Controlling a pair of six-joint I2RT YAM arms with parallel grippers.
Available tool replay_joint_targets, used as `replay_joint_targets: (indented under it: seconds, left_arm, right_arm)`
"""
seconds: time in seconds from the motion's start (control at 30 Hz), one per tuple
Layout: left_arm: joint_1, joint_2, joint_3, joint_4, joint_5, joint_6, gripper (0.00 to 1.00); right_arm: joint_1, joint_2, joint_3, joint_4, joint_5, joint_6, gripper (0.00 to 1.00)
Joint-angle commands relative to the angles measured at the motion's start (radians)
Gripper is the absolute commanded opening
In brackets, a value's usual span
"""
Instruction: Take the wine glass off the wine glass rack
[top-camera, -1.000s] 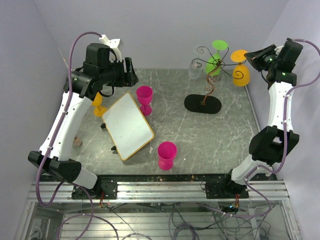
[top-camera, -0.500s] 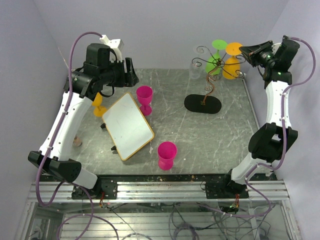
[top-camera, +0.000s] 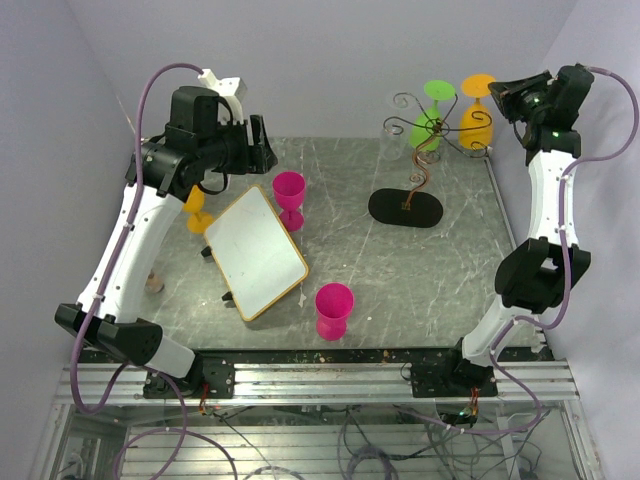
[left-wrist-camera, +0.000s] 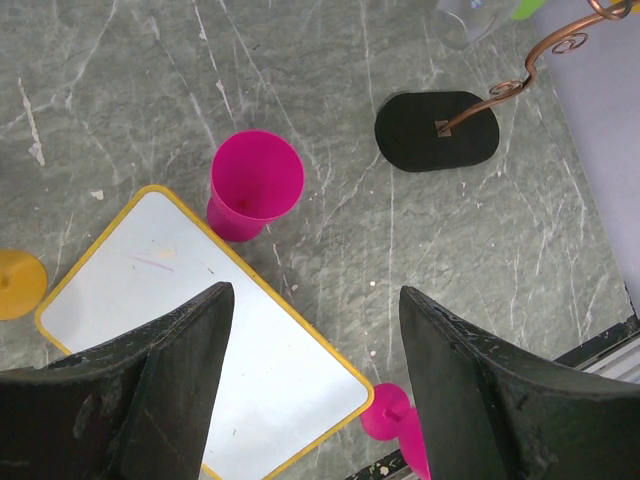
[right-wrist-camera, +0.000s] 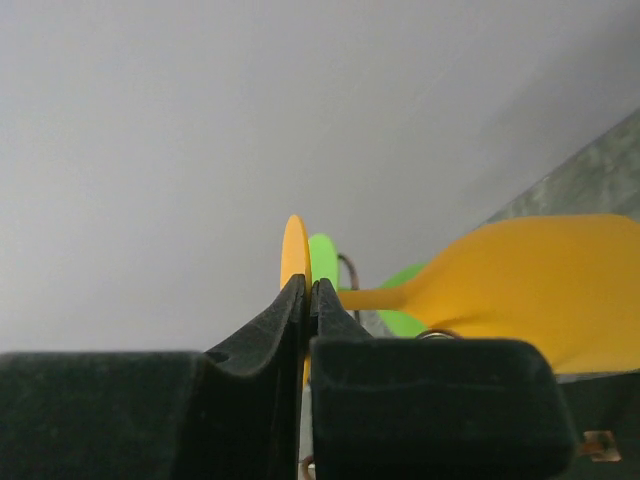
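Note:
The wine glass rack (top-camera: 419, 128), dark wire with curled arms, stands on a black oval base (top-camera: 405, 208) at the back right. A green glass (top-camera: 431, 122) hangs upside down on it. My right gripper (top-camera: 501, 96) is shut on the flat foot (right-wrist-camera: 294, 250) of an orange wine glass (top-camera: 476, 122) and holds it upside down, beside the rack's right arm. In the right wrist view its bowl (right-wrist-camera: 540, 290) lies sideways, with the green glass (right-wrist-camera: 323, 262) behind. My left gripper (top-camera: 258, 148) is open and empty, high over the left side.
A white board with a yellow rim (top-camera: 256, 252) lies left of centre. A pink glass (top-camera: 289, 196) stands beside it and another (top-camera: 334, 309) stands near the front. An orange glass (top-camera: 197, 210) stands at the left. A clear glass (top-camera: 388, 140) hangs upside down on the rack's left side.
My right gripper has risen and swung toward the back right corner, carrying the orange glass upward beside the rack. The left arm has not moved.

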Motion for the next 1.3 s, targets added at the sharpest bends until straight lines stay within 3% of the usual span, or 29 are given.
replay_joint_targets:
  seconds: [0.0,0.23,0.37,0.47,0.57,0.7,0.8,1.0,1.27]
  left_arm:
    - [-0.008,-0.046,0.017,0.023,0.018,0.007,0.78]
    - [-0.008,-0.091,-0.066,0.138,0.114,-0.036,0.82]
    - [-0.008,-0.135,-0.164,0.326,0.253,-0.133,0.85]
    - [-0.008,-0.161,-0.253,0.559,0.366,-0.240,0.86]
    - [-0.006,-0.171,-0.356,0.819,0.477,-0.393,0.86]
    - [-0.005,-0.150,-0.449,1.204,0.545,-0.637,0.87]
    - [-0.005,-0.096,-0.464,1.424,0.567,-0.787,0.88]
    - [-0.003,0.027,-0.517,1.878,0.541,-1.090,0.86]
    - [0.012,0.033,-0.643,2.086,0.453,-1.184,0.87]
  right_arm:
    - [-0.018,-0.055,0.002,-0.014,0.190,-0.077,0.00]
    - [-0.040,-0.164,-0.063,0.129,0.186,-0.233,0.00]
    - [-0.038,-0.276,-0.129,0.244,0.069,-0.273,0.00]
    - [-0.034,-0.368,-0.178,0.352,-0.013,-0.225,0.00]
    - [-0.034,-0.421,-0.177,0.403,-0.096,-0.074,0.00]
    - [0.013,-0.442,-0.295,0.759,-0.286,0.375,0.00]
    - [0.098,-0.431,-0.305,0.912,-0.324,0.591,0.00]
    - [0.364,-0.447,-0.358,1.038,-0.256,0.738,0.00]
    - [0.471,-0.447,-0.436,1.066,-0.269,0.890,0.00]
